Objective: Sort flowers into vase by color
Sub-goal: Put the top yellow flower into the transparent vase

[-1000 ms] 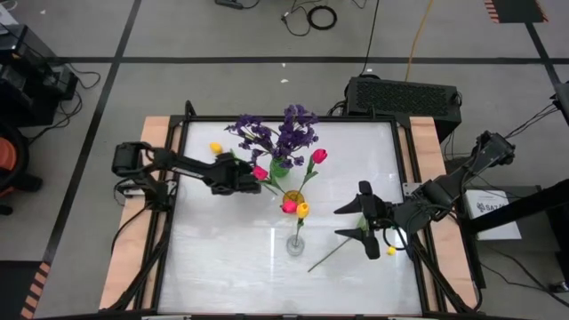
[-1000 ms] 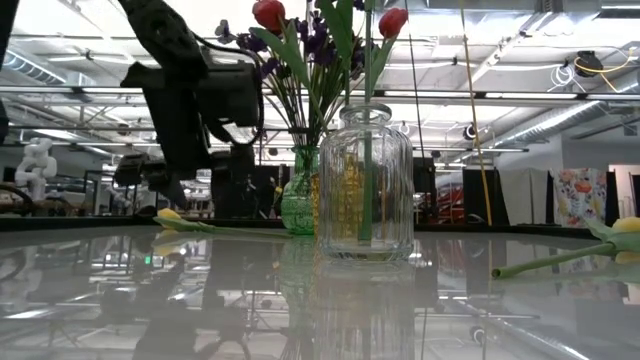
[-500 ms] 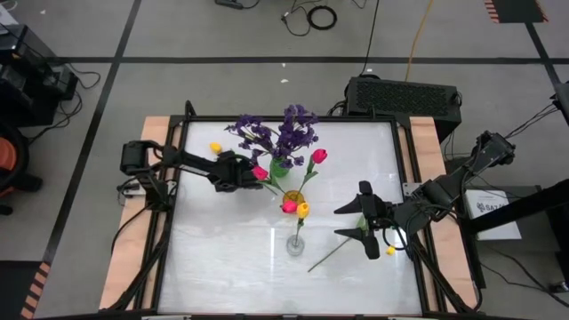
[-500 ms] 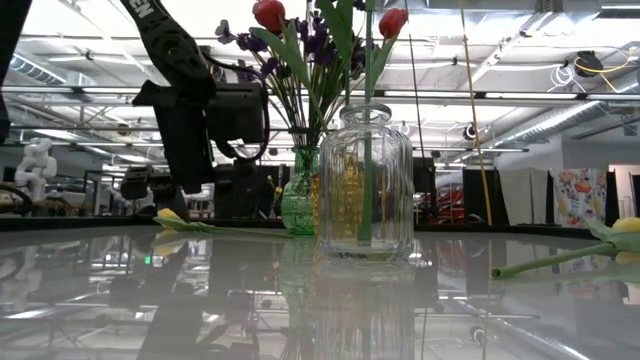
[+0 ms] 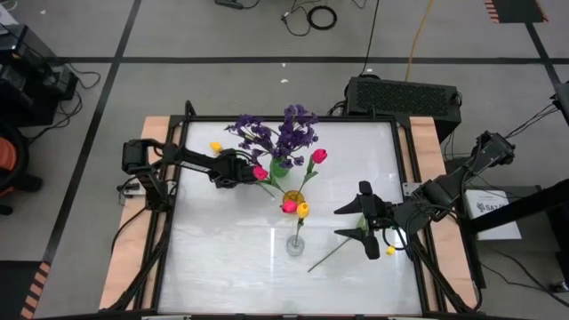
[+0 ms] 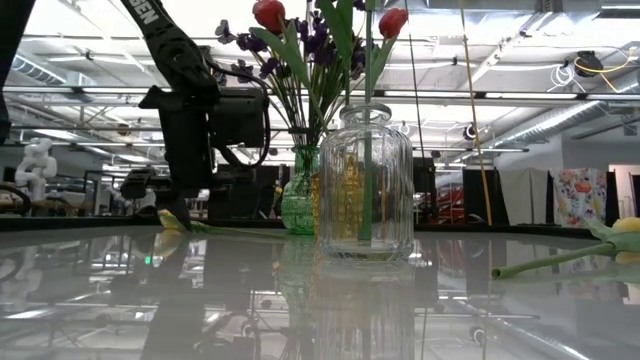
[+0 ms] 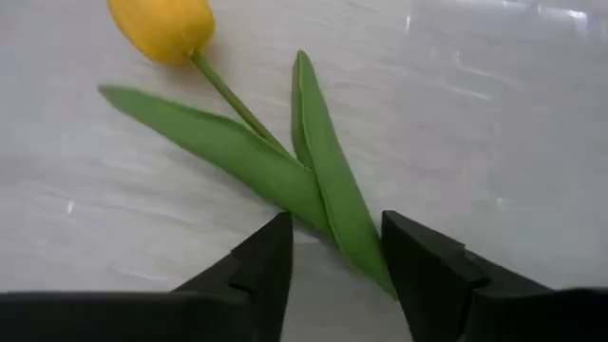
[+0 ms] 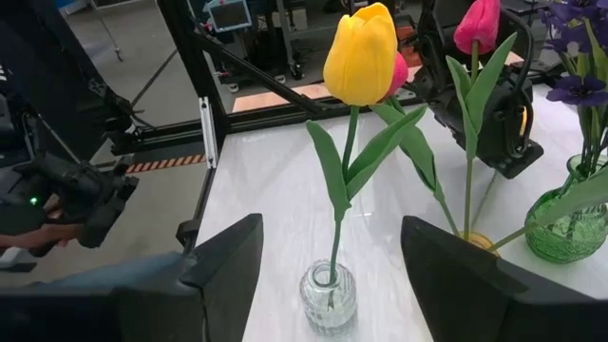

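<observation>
The flowers are artificial, long and green-stemmed, and most already stand in vases at the table's middle: bushy purple sprigs (image 5: 283, 133) in a green glass vase (image 6: 297, 205) on the far side, pink-red tulips (image 5: 319, 156) in an amber-tinted vase (image 5: 293, 197), and one yellow tulip (image 8: 361, 55) with broad leaves in a small clear ribbed vase (image 8: 328, 294) nearer the front. Another yellow tulip (image 7: 163, 27) lies flat on the white table (image 5: 222, 258) at the far left, its two long leaves spreading from the stem. The left gripper (image 7: 337, 261) is down over it, its dark fingers (image 7: 261, 266) partly open on either side of the stem and leaves, not yet clamped. A third yellow tulip (image 5: 391, 251) lies at the right near the right gripper (image 5: 364, 215), which hovers with its fingers wide apart, holding nothing.
</observation>
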`<state>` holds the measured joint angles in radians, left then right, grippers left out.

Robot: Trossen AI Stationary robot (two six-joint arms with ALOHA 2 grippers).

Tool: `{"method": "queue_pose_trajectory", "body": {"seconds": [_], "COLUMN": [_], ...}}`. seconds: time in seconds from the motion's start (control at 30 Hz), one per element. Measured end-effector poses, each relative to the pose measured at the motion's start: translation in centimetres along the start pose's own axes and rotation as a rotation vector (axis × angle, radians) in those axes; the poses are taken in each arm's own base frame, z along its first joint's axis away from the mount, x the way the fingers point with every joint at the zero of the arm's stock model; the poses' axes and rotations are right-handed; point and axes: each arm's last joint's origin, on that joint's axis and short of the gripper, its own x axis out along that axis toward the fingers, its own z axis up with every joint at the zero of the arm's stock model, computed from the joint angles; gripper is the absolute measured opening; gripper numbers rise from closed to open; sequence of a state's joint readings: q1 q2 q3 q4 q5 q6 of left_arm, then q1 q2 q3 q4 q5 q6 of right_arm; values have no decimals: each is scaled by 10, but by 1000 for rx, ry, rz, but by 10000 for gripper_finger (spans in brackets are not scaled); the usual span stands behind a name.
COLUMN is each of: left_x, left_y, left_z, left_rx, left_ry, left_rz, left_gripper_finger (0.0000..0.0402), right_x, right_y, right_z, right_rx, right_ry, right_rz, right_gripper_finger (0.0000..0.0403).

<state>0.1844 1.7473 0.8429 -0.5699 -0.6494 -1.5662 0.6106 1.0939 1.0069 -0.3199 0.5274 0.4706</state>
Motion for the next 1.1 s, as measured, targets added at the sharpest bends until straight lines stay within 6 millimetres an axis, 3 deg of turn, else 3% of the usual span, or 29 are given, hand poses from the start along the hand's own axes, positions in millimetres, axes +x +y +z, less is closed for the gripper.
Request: {"method": "queue_pose_trajectory", "body": {"seconds": [0.5,0.77,1.1], "left_x": [-1,-18,-65], "left_y": [15,24,45], "left_z": [1,7,20], "left_rx": [129,194,332], "left_ry": [4,37,85], "left_rz": [129,148,75], "left_gripper_finger": [12,3,1], "right_x": [0,0,0], "right_y": [0,0,0], "right_z": [0,0,0], "right_rx": [-3,-4,-4], "right_ry": [0,1,0], "right_rz": [0,0,0], "right_gripper_finger": [242,242,242]}}
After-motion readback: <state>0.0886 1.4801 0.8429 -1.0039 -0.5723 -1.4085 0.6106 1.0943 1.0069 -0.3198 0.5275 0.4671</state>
